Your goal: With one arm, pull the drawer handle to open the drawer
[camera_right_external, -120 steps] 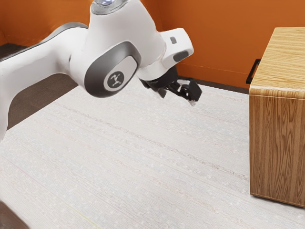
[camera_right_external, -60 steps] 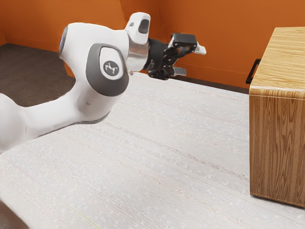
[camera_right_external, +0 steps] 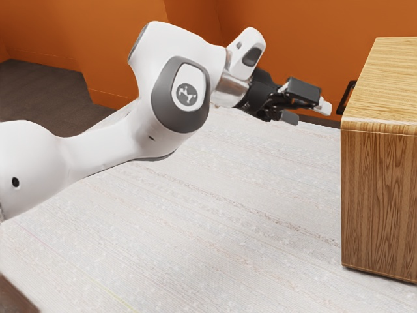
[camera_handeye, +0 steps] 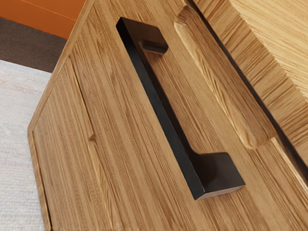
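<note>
Drawer handle [camera_handeye: 166,113]: a slim black bar with square edges is seen in the wrist view, carried on two short black posts, one at each end. A matt finish is shown, with the end faces slightly lighter.
Drawer front [camera_handeye: 120,159]: a light oak-grained panel is shown behind the handle. A long shallow recess with rounded ends is cut into the wood alongside the bar.
Cabinet [camera_right_external: 381,163]: a wooden box of the same grain is set on the table at the exterior view's right. The handle [camera_right_external: 346,98] is mounted on the face turned toward the arm and is seen there as a small black bracket near the top edge.
Gripper [camera_right_external: 311,112]: the black hand is held above the table, level with the handle and pointed at it. The jaws are spread apart and nothing is held between them.
Handle relative to jaws: the handle is placed just beyond the fingertips [camera_right_external: 324,106], toward the exterior view's right. A narrow gap is left, and the bar is not touched.
Table [camera_right_external: 228,215]: a pale, speckled surface is spread under the arm and the cabinet.
Wall [camera_right_external: 313,39]: a plain orange surface is seen behind the scene.
Floor [camera_right_external: 39,91]: a dark grey strip is seen past the table's far edge.
</note>
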Controlling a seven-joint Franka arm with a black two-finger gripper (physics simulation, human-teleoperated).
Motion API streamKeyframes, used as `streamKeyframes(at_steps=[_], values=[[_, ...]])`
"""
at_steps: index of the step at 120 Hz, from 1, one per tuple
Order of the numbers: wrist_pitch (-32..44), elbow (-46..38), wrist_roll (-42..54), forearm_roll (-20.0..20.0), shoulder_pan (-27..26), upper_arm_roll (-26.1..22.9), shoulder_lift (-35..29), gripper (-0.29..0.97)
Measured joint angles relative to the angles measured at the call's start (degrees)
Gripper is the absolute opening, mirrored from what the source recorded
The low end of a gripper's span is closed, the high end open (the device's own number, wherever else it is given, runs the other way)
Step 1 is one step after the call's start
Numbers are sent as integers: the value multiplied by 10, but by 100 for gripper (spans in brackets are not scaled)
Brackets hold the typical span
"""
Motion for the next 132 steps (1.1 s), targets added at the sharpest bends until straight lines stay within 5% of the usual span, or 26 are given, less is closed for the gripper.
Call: streamKeyframes(at_steps=[40,132], values=[[-26,132,44,29,3,1,94,68],[-34,169,37,-10,10,-12,141,68]])
